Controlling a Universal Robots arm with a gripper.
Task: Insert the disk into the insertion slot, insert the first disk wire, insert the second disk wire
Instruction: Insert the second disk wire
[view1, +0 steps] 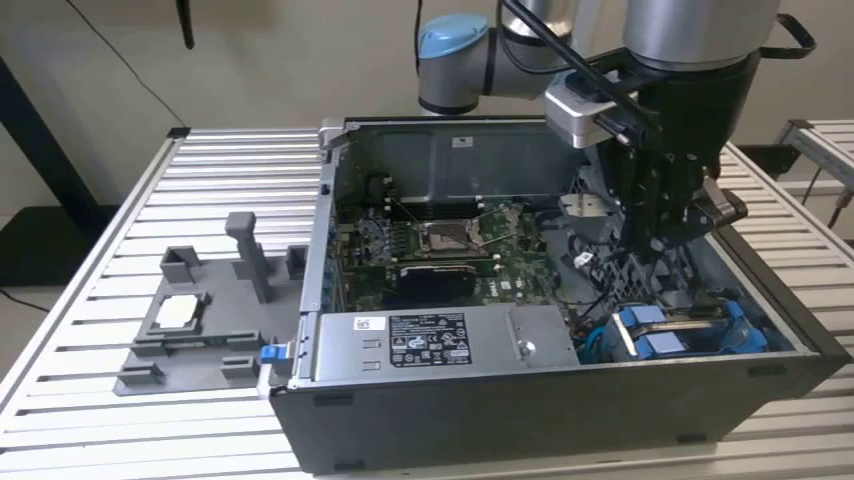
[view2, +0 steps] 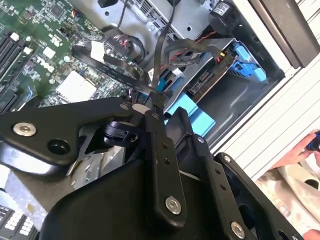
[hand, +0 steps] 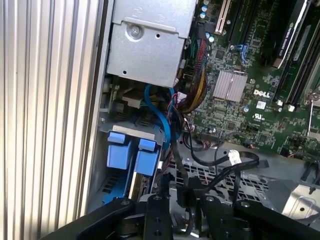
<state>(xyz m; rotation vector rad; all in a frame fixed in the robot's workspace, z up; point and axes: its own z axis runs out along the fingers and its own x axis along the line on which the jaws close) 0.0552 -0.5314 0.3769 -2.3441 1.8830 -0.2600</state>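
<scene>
Blue-framed disk (view1: 681, 330) in insertion slot (view1: 767, 340)

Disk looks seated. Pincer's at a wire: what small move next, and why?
Probably close the pincer by the blue-framed silver-grey disk seated in the grey metal drive-bay cage: it seems part open around a thin black wire just short of the disk.

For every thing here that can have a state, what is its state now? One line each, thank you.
computer case: side panel off, interior open to view.
disk: seated in the insertion slot, blue tabs facing out.
insertion slot: occupied by the disk.
gripper: inside the case, fingers part open at a thin black cable.
black cable: not held, running toward the disk.
power-supply box: mounted in the case.
</scene>
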